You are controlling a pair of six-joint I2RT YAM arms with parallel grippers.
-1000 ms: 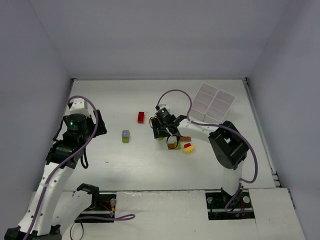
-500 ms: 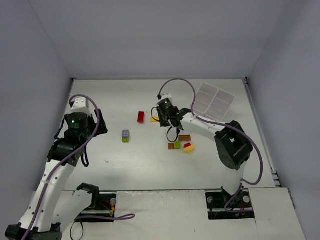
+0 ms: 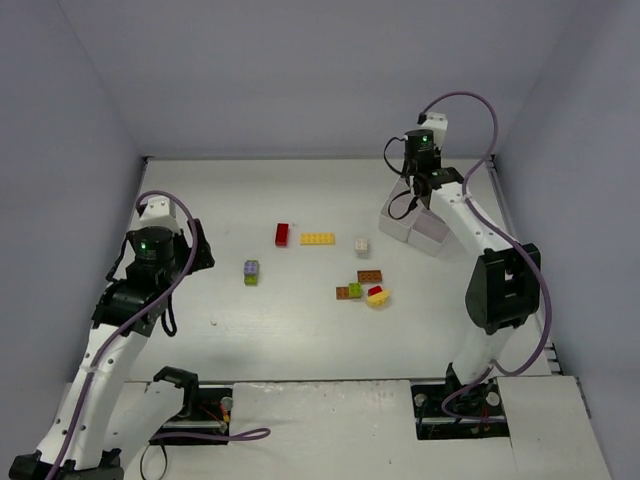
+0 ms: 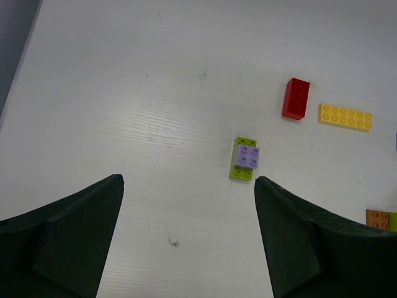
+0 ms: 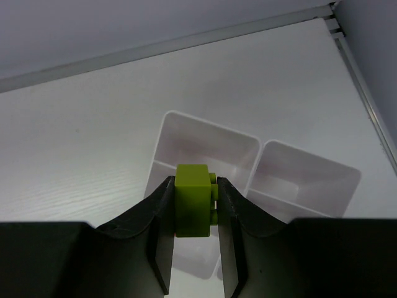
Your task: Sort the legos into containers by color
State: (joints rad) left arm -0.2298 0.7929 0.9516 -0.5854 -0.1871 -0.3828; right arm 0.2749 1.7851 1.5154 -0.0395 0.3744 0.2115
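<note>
Right end effector (image 5: 193, 189) is pinching a lime green brick (image 5: 191, 211) and holding it above the white tray (image 5: 214, 130), at the far right of the table (image 3: 230, 195). Can't tell which compartment it's over. Left end effector (image 4: 188, 183) is spread wide above the table, near a lavender-on-lime stack (image 4: 245, 158). Loose mid-table: red brick (image 3: 282, 234), long yellow brick (image 3: 317, 238) just beside it, white brick (image 3: 362, 245), brown brick (image 3: 369, 276), brown-and-lime pair (image 3: 349, 291), and red-on-yellow piece (image 3: 378, 295) just right of that pair.
</note>
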